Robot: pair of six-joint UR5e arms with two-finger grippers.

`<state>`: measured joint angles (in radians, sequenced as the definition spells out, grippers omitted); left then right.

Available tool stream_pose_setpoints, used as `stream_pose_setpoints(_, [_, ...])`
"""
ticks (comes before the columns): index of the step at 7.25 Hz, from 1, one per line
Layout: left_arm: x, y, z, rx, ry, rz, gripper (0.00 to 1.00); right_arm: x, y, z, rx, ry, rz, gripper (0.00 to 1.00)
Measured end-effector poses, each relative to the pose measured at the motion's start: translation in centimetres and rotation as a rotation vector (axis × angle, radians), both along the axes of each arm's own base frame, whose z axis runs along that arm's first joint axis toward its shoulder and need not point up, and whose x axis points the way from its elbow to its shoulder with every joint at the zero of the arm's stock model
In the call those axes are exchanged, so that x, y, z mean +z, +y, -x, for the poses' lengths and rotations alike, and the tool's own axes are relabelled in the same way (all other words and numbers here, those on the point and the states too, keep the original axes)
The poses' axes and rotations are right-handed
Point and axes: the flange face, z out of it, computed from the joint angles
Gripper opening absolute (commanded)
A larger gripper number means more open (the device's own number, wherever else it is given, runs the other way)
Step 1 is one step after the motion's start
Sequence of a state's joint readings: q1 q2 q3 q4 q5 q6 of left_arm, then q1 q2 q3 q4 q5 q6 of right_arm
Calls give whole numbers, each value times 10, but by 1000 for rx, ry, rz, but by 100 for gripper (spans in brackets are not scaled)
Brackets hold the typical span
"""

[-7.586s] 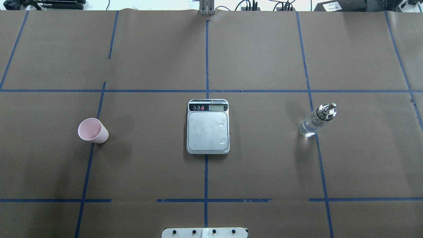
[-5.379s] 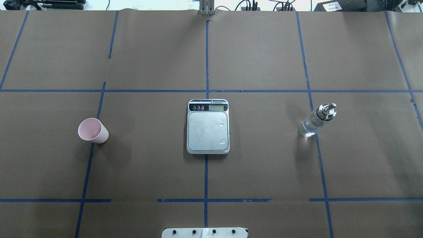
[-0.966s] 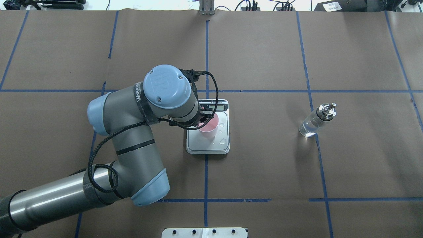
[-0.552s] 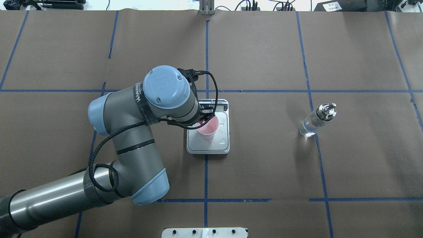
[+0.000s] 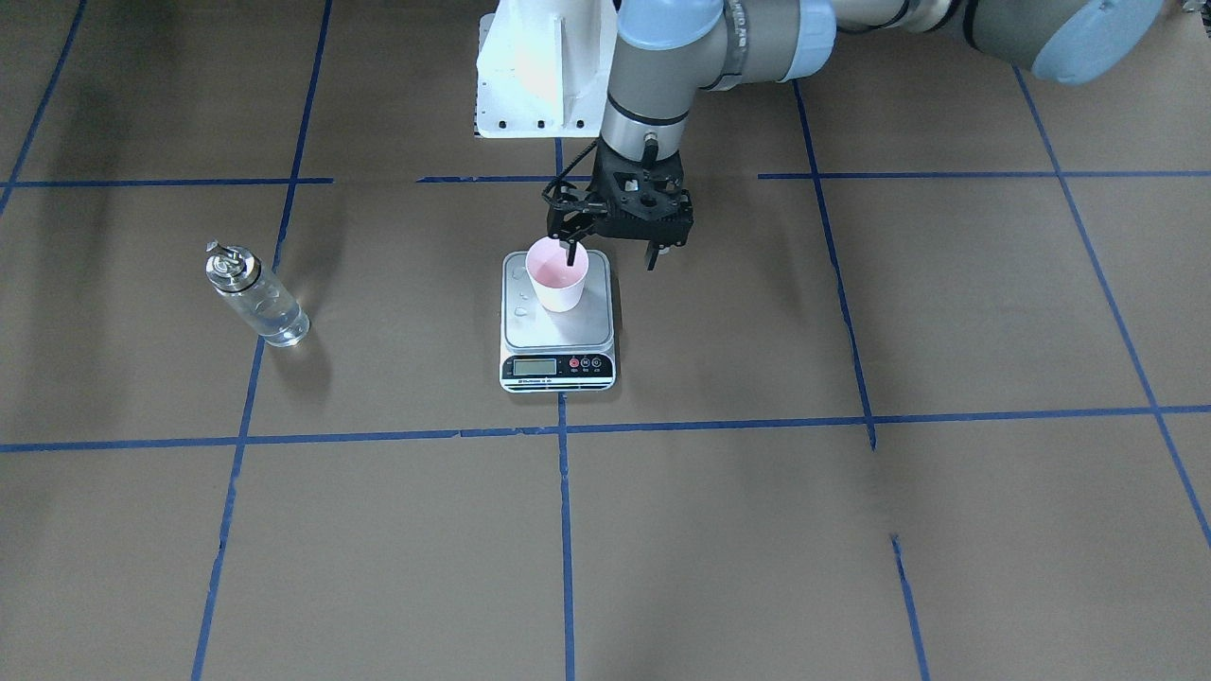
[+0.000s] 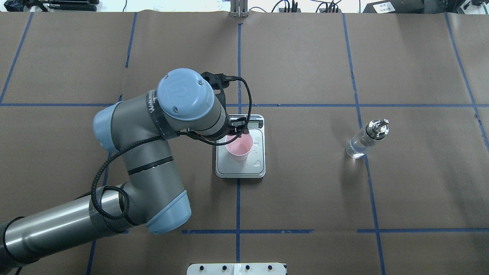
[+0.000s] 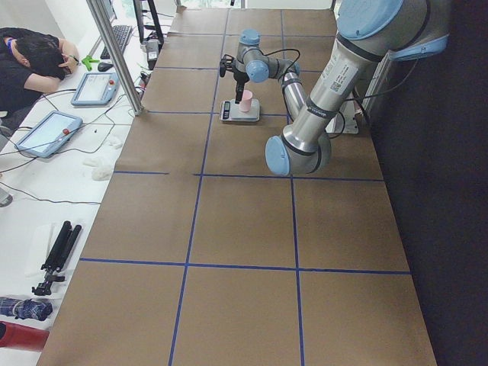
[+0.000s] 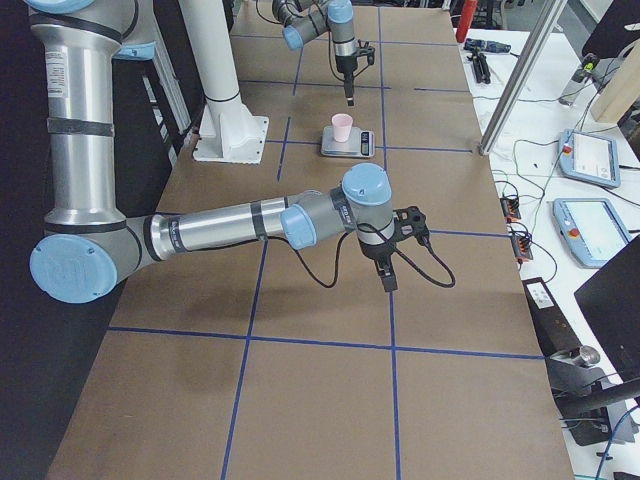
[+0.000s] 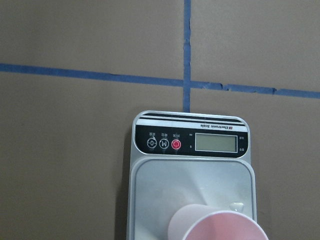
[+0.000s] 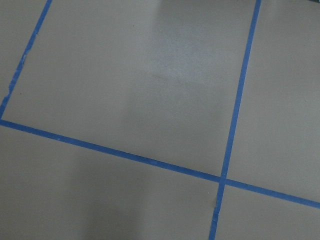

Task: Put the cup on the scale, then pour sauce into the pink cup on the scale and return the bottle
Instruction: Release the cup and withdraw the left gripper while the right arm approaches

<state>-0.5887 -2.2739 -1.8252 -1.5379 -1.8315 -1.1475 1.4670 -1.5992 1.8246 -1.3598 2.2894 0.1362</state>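
The pink cup [image 5: 557, 274] stands upright on the scale [image 5: 558, 326], on the half of the platform away from its display. It also shows in the overhead view [image 6: 239, 147] and at the bottom of the left wrist view [image 9: 220, 227]. My left gripper [image 5: 611, 257] is open just above the cup's rim. One finger [image 5: 570, 253] hangs over the cup's mouth, the other is outside it. The bottle [image 6: 366, 139] with clear sauce stands upright far to the scale's right. My right gripper [image 8: 388, 272] hovers over bare table, well away from the scale; I cannot tell whether it is open or shut.
The table is brown paper with blue tape lines. The white robot pedestal [image 5: 539, 66] stands on the near side of the scale. A few drops lie on the scale platform [image 6: 256, 163]. An operator [image 7: 30, 53] and tablets [image 7: 47, 133] are beyond the table's far side.
The cup, first on the table's left, now stands on the scale. Over the last second my left wrist has shifted a little left, still just above the cup, which has stayed put.
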Motion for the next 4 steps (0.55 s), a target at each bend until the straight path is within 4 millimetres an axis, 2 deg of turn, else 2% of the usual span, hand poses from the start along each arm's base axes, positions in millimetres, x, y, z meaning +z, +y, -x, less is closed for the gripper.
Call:
stream_pose_setpoints(1, [13, -10, 49, 46, -39, -72, 100, -18, 3, 4, 15, -47, 8, 100])
stream_pose_setpoints(2, [36, -23, 105, 90, -91, -152, 100, -42, 8, 14, 34, -95, 22, 100])
stream_pose_setpoints(4, [111, -61, 220, 171, -229, -274, 100, -98, 26, 49, 62, -172, 57, 100])
